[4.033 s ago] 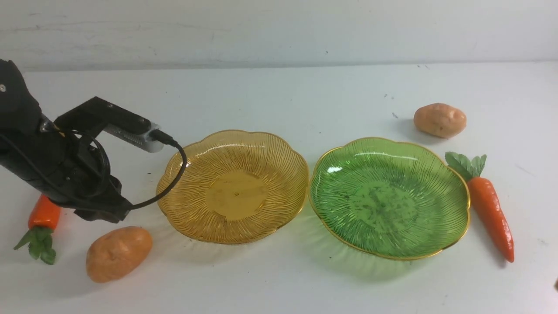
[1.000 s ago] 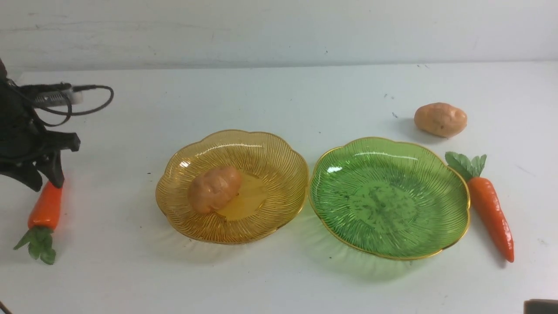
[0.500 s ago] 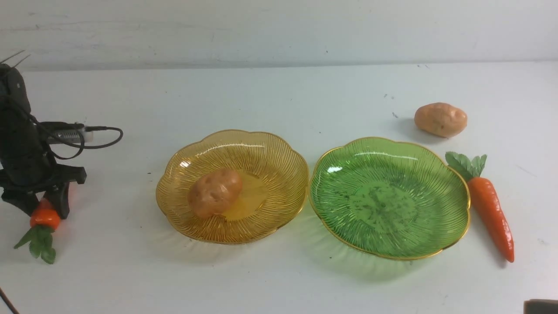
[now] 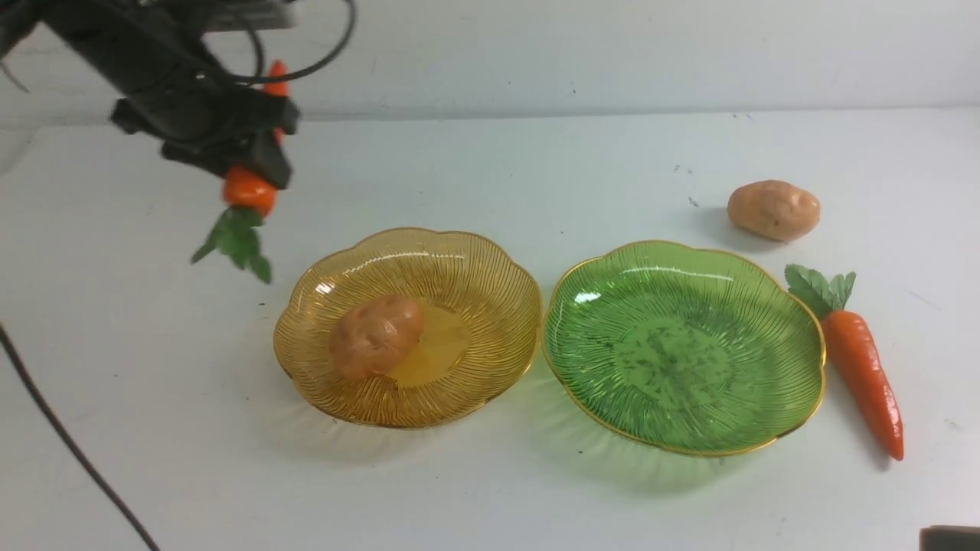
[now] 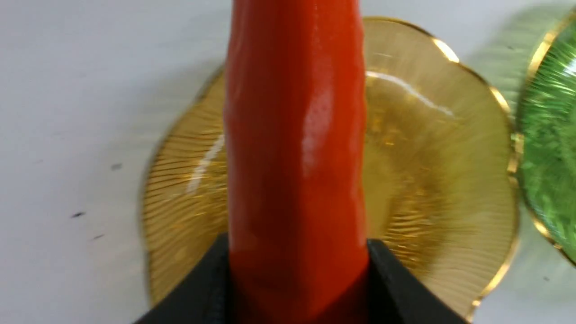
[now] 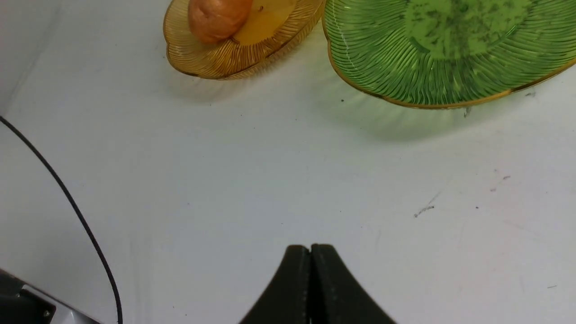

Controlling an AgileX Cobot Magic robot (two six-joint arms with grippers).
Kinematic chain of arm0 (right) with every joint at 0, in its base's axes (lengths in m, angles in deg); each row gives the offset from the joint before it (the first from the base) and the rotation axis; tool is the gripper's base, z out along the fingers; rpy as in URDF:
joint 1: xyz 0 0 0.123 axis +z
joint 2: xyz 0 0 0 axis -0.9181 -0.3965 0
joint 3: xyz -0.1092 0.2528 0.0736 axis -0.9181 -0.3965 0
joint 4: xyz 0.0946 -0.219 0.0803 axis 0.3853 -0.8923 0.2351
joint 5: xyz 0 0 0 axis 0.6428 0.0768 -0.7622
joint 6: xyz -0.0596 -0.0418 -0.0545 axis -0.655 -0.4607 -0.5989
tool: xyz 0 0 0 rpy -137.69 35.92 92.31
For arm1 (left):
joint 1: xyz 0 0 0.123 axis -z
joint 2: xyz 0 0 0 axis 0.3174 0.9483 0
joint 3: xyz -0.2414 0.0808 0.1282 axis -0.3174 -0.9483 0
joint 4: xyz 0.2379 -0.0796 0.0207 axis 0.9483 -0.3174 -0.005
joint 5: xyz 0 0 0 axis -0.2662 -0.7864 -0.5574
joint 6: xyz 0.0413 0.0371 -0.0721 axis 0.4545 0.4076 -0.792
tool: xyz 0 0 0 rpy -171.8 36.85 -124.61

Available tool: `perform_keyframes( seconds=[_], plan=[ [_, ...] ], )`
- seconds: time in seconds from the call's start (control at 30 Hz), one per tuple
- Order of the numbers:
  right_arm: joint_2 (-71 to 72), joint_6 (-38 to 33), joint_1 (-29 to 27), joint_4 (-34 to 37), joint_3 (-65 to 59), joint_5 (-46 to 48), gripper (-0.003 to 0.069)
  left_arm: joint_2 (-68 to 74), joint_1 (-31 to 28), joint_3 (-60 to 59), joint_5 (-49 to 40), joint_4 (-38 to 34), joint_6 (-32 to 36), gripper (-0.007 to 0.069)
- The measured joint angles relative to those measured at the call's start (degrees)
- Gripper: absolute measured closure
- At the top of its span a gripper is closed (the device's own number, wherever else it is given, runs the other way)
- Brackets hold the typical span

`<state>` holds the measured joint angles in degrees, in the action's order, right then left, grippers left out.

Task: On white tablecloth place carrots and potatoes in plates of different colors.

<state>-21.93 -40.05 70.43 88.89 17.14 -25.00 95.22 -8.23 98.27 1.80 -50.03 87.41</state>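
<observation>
My left gripper (image 4: 245,164) is shut on an orange carrot (image 4: 249,190) and holds it high above the white tablecloth (image 4: 490,490), left of and behind the amber plate (image 4: 490,252); its green top hangs down. In the left wrist view the carrot (image 5: 294,148) fills the middle between the black fingers, above the amber plate (image 5: 450,189). A potato (image 4: 377,335) lies in the amber plate. The green plate (image 4: 766,306) is empty. A second potato (image 4: 773,210) and second carrot (image 4: 861,367) lie on the cloth at its right. My right gripper (image 6: 310,261) is shut and empty over bare cloth.
A black cable (image 4: 69,444) crosses the cloth at the front left and also shows in the right wrist view (image 6: 76,216). A white wall (image 4: 536,53) backs the table. A dark corner of the right arm (image 4: 949,537) shows at the bottom right.
My left gripper closed on the carrot at the far left and lifted it up and to the right, toward the amber plate. The potato now lies in the amber plate.
</observation>
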Motion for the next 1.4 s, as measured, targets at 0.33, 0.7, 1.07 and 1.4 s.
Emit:
perform_keyframes(
  seconds=[0.33, 0.7, 1.07, 1.4],
  plan=[
    [0.00, 0.00, 0.00, -0.61, 0.00, 0.06, 0.0676, 4.37, 19.31, 0.00, 4.50, 0.00, 0.43, 0.0356],
    [-0.63, 10.82, -0.05, -20.19, 9.03, 0.58, 0.0676, 14.90, 32.94, -0.06, 21.72, 9.82, -8.84, 0.0186],
    [-21.33, 19.71, -0.05, -39.54, 17.28, 6.78, 0.0676, 11.69, 32.99, 12.59, 2.14, 16.15, -13.24, 0.0186],
    [-36.49, 17.88, -2.05, -37.61, 22.41, -1.41, 0.0676, -2.02, 32.82, 14.83, -0.46, 27.99, -13.65, 0.0615]
  ],
)
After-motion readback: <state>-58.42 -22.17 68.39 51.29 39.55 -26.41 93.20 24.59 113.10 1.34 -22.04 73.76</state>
